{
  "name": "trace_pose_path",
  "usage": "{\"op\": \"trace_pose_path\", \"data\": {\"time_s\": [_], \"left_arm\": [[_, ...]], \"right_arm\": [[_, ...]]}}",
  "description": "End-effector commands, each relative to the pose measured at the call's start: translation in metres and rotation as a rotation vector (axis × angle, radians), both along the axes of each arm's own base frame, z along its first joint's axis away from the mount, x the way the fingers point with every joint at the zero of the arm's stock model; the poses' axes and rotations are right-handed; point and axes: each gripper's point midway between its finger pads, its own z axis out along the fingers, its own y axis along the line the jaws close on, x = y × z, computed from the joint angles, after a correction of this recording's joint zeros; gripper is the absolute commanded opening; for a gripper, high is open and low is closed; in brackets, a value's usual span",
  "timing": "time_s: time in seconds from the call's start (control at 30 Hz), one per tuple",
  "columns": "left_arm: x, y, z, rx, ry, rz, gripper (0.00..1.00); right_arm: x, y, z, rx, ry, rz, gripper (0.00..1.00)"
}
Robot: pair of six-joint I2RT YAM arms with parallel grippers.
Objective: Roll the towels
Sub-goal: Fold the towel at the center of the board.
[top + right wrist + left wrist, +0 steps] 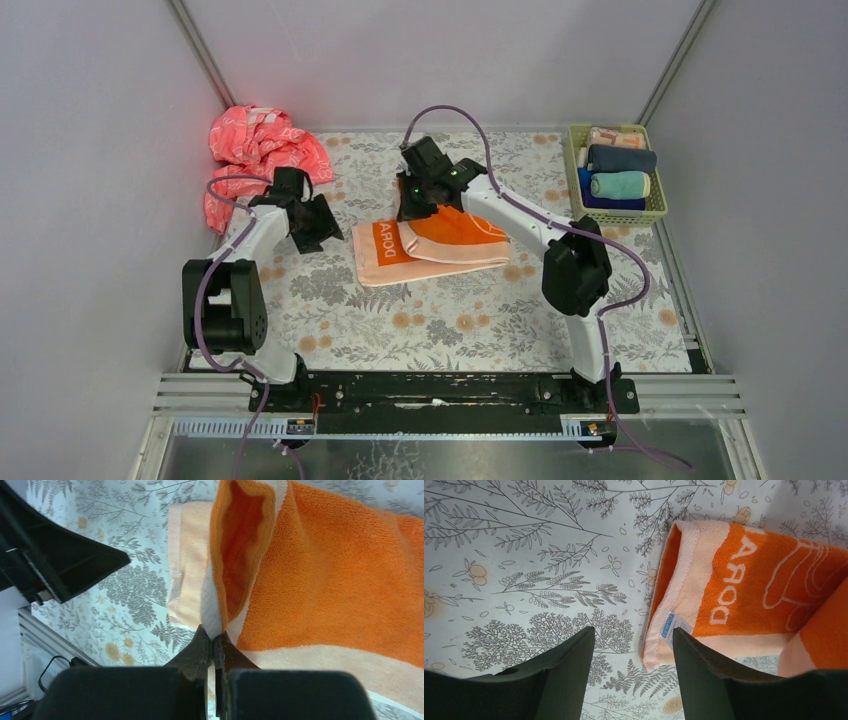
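On my table (450,320) the orange towel (440,245) lies folded near the middle, its lettered end toward the left arm. My right gripper (214,640) is clamped tight on the towel's white-trimmed edge and holds that corner up in a raised fold. My left gripper (634,635) hangs just beside the towel's left end with its fingers spread and nothing between them.

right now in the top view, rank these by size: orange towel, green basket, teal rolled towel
1-2. orange towel and green basket: look about alike, cannot rank them
3. teal rolled towel: clearly smallest
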Motion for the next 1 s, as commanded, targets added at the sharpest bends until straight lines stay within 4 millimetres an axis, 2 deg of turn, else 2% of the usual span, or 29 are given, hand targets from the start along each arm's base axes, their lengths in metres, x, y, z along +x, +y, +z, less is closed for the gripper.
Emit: {"op": "trace_pose_path", "data": {"time_s": [0.0,0.3,0.5,0.6,0.77,0.87,0.97], "left_arm": [[0.005,-0.010,-0.003,-0.044,-0.014,-0.019,0.57],[0.003,-0.014,-0.008,-0.068,0.004,-0.030,0.55],[0.002,-0.017,-0.011,-0.082,0.017,-0.038,0.51],[0.002,-0.018,-0.012,-0.087,0.022,-0.042,0.50],[0.000,-0.021,-0.013,-0.096,0.028,-0.052,0.50],[0.000,-0.022,-0.013,-0.095,0.027,-0.056,0.50],[0.000,-0.021,-0.013,-0.091,0.025,-0.054,0.50]], "right_arm": [[-0.010,0.039,0.012,0.098,0.011,0.033,0.00],[-0.025,0.069,-0.018,0.112,0.087,0.078,0.03],[-0.031,0.079,-0.040,0.122,0.146,0.086,0.04],[-0.031,0.085,-0.042,0.146,0.160,0.084,0.05],[-0.031,0.095,-0.041,0.192,0.174,0.093,0.14],[-0.033,0.099,-0.044,0.212,0.190,0.108,0.25],[-0.038,0.103,-0.037,0.246,0.196,0.138,0.39]]}}
